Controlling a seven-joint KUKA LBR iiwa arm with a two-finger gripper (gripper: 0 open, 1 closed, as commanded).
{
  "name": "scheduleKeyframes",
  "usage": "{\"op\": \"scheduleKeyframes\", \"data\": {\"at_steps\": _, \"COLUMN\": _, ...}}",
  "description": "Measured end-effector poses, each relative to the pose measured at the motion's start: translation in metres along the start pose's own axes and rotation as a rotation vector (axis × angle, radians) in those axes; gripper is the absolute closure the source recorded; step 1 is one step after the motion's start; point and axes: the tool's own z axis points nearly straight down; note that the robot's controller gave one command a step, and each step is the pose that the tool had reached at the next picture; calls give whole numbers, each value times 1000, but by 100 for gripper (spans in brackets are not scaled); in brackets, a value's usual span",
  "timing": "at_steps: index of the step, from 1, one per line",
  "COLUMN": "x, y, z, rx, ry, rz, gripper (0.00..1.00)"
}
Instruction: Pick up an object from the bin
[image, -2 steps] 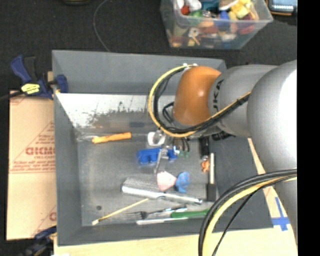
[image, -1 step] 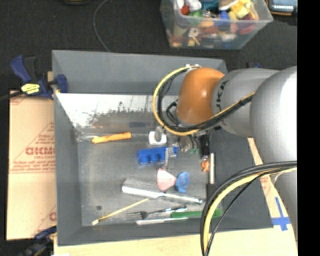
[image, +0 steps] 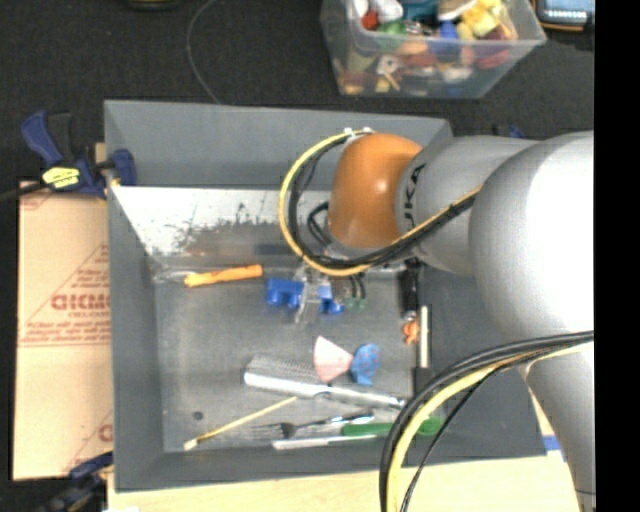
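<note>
The end effector (image: 322, 298) hangs under the arm's orange cover toward the back of the bin (image: 135, 330), just beside a small blue plastic piece (image: 284, 293) on its left. Whether it is open or closed cannot be told. An orange pen (image: 225, 275) lies further left.

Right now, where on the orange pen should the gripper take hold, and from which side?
Probably its middle, from straight above, closing across the thin width. The orange pen lies flat along the foot of the back wall, so a sideways approach has little room; its middle is clear of the blue piece.
</note>
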Motion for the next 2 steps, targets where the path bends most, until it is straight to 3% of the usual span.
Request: {"op": "scheduleKeyframes", "data": {"at_steps": 2, "x": 0, "y": -1, "z": -16, "rx": 1, "ry": 1, "rz": -1, "gripper": 100}}
